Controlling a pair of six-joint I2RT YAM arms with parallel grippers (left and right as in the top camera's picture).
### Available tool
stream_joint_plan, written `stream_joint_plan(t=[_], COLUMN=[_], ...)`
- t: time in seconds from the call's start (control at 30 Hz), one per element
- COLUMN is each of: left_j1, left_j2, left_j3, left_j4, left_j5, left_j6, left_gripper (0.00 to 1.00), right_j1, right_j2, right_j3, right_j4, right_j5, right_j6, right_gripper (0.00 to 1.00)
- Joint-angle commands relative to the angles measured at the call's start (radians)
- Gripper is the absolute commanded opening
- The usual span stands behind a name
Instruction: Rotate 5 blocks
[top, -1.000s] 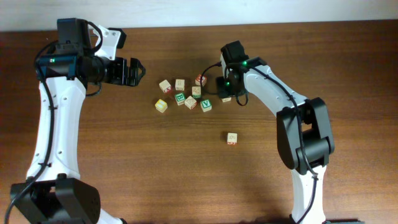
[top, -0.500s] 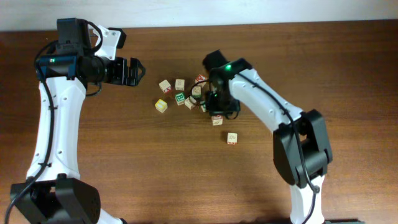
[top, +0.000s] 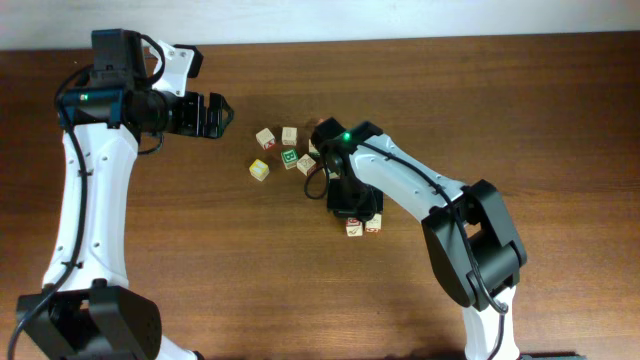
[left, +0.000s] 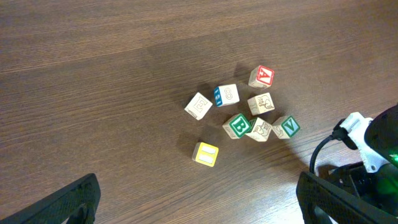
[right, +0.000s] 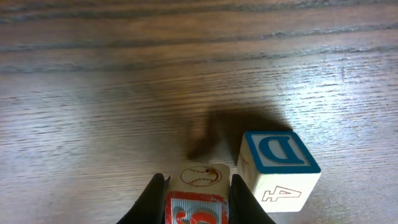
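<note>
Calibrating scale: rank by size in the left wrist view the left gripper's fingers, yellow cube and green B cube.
1. left gripper's fingers, largest, though nearest the camera.
2. yellow cube and green B cube: alike.

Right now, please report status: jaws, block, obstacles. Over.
Left gripper: jaws open, empty. Right gripper: jaws shut on small pale wooden cube with red digit. Pale wooden cube with blue D close beside it.

It looked like a robotics lab: two white-and-black jointed robot arms (top: 85, 200) at a dark-brown wood-grain table (top: 200, 280), white wall (top: 400, 20) behind.
</note>
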Motion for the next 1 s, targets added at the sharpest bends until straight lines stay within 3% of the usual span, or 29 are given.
stream_joint_plan(t=[0.0, 0.2, 0.33, 0.47, 0.63, 0.77, 0.8, 0.97], left_j1=[-0.002, -0.002, -0.002, -0.002, -0.002, -0.002, -0.002, -0.002], left_j2=[0.002, 0.002, 0.002, 0.002, 0.002, 0.002, 0.002, 0.002], left_j3=[0.019, 0.019, 0.019, 0.019, 0.019, 0.019, 0.019, 0.019], left_j4=[0.000, 0.000, -0.001, 0.000, 0.000, 0.000, 0.000, -0.001], left_j5=[-0.004, -0.003, -0.003, -0.004, -0.004, -0.003, -0.003, -0.003], left_j6=[0.020, 0.020, 0.020, 0.020, 0.020, 0.020, 0.020, 0.020], left_gripper=[0.99, 0.99, 0.99, 0.99, 0.99, 0.99, 0.99, 0.99], right_j1=[0.008, 0.008, 0.008, 0.003, -0.050, -0.060, -0.060, -0.064], right_j2=[-0.023, -0.023, -0.023, -0.023, -0.026, -0.005, 0.013, 0.086], right_j3=[-0.013, -0.013, -0.013, -0.004, 0.174, 0.181, 0.181, 0.181], right_j4=[0.006, 0.052, 0.052, 0.057, 0.094, 0.290, 0.309, 0.344], right_j5=[0.024, 0.055, 0.054, 0.053, 0.040, -0.007, -0.008, 0.002], right_j6=[0.018, 0.018, 0.018, 0.006, -0.105, -0.350, -0.412, -0.465], right_gripper=[0.18, 0.25, 0.40, 0.40, 0.41, 0.53, 0.62, 0.64])
